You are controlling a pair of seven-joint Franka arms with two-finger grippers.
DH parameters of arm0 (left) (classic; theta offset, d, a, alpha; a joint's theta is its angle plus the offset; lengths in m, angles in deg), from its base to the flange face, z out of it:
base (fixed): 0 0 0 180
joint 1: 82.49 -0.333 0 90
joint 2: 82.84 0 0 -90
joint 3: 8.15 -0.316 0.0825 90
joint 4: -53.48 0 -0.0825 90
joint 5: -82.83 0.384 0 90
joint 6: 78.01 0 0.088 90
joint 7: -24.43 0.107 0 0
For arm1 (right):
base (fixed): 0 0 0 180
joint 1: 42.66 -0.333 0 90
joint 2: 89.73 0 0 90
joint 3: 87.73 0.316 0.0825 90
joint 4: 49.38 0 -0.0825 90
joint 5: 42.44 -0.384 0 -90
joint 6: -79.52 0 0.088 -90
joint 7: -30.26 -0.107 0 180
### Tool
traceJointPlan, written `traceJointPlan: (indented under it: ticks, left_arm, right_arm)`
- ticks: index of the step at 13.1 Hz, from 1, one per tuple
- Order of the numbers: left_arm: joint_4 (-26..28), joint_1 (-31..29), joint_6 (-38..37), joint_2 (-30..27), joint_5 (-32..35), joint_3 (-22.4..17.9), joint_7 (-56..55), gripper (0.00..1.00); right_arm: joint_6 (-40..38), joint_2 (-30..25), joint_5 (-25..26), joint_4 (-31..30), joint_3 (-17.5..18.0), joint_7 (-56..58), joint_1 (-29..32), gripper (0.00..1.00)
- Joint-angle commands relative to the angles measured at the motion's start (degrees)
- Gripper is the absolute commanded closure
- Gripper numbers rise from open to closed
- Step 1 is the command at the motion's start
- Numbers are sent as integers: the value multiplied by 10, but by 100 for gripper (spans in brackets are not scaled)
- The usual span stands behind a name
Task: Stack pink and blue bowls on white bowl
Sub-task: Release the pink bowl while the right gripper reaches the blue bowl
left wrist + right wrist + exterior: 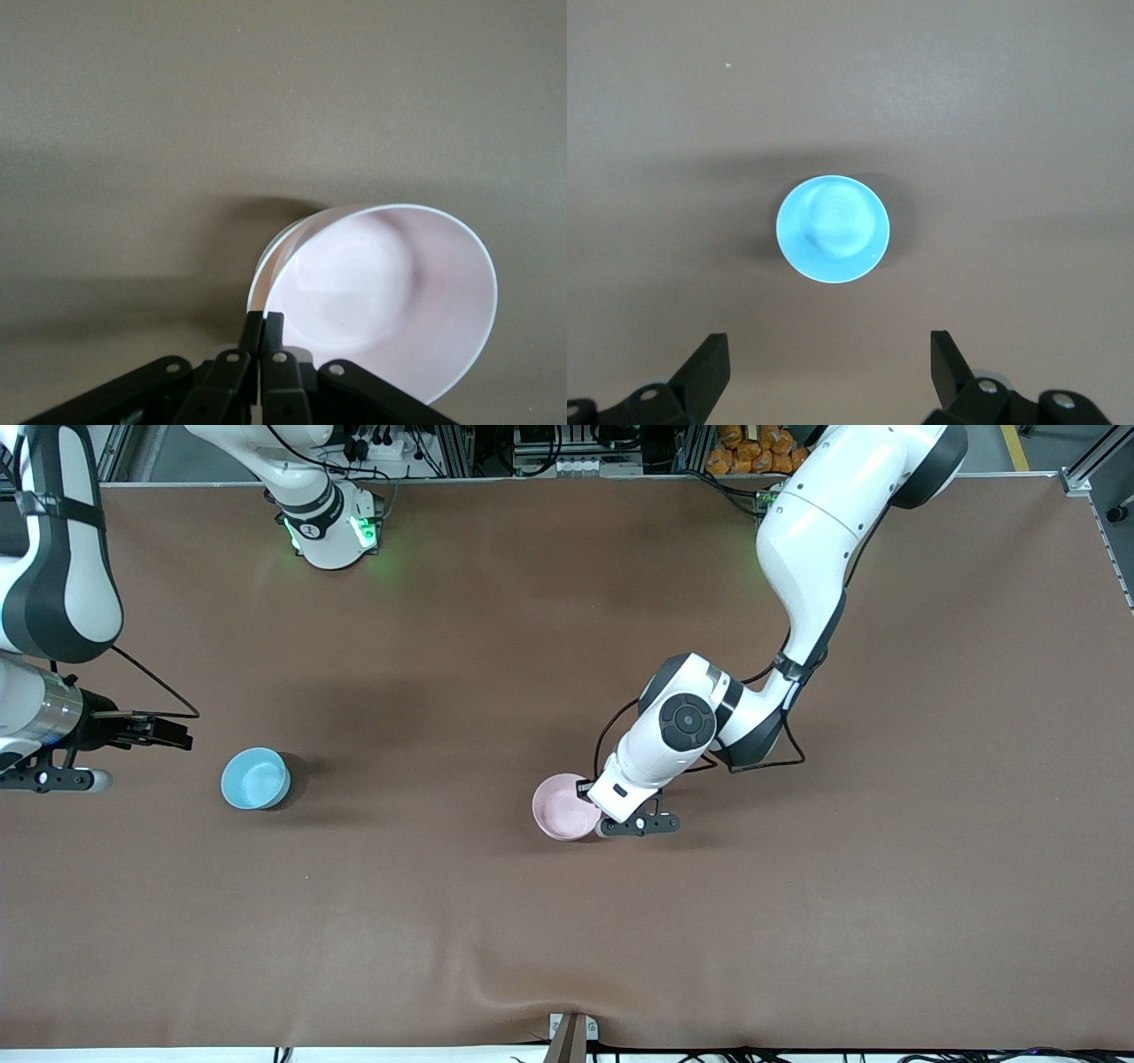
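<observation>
Left gripper point(592, 812) fingers pinch pink bowl point(563, 806) rim, seating it in white bowl point(268, 257) mid-tabletop. Release next. Right gripper point(828, 372) moves, fingers spread, toward blue bowl point(255, 778) at right arm's end; you fetch that next.

Even, fairly bright overhead light covers the brown table point(567, 921), casting soft, diffuse shadows beside the blue bowl point(255, 778) and pink bowl point(565, 807). Green glow tints the table's edge nearest the robots. Both wrist views look dimmer and slightly soft.
</observation>
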Motion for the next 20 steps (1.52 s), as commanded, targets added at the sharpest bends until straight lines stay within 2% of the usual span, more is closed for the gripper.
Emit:
traceJointPlan:
  ticks: [1, 3, 5, 6, 8, 9, 14, 16, 19, 20]
  left_arm:
    - [-17, 8, 6, 14, -4, -6, -10, 100]
    - [-15, 7, 6, 14, -3, -6, -7, 100]
    - [-15, 8, 7, 16, -4, -6, -8, 99]
    - [-15, 8, 6, 20, -4, -6, -9, 86]
    - [-15, 9, 15, 28, -4, -6, -8, 35]
    - [-15, 10, 20, 28, 0, -6, -6, 0]
    - [-11, 10, 2, -13, 3, -8, -9, 0]
    - [-12, -12, -76, -60, 9, -10, -8, 0]
    - [-12, -63, -193, -133, 84, -7, -5, 0]
    - [-12, -83, -233, -163, 86, -7, -3, 0]
  right_arm:
    - [52, 35, 6, -5, 6, 27, 11, 0]
    - [102, 73, 5, -3, 6, 63, 13, 0]
    - [113, 89, 5, -3, 6, 92, 27, 0]
    - [120, 98, 4, -2, 6, 99, 29, 0]
    - [150, 131, 5, -2, 5, 152, 32, 0]
    - [167, 151, 5, -3, 5, 178, 37, 0]
    - [182, 203, -5, -3, 6, 180, 48, 0]
    - [182, 212, -54, -3, 5, 180, 49, 0]
    - [176, 218, -58, -5, 5, 183, 52, 0]
    - [175, 220, -58, -5, 4, 186, 51, 17]
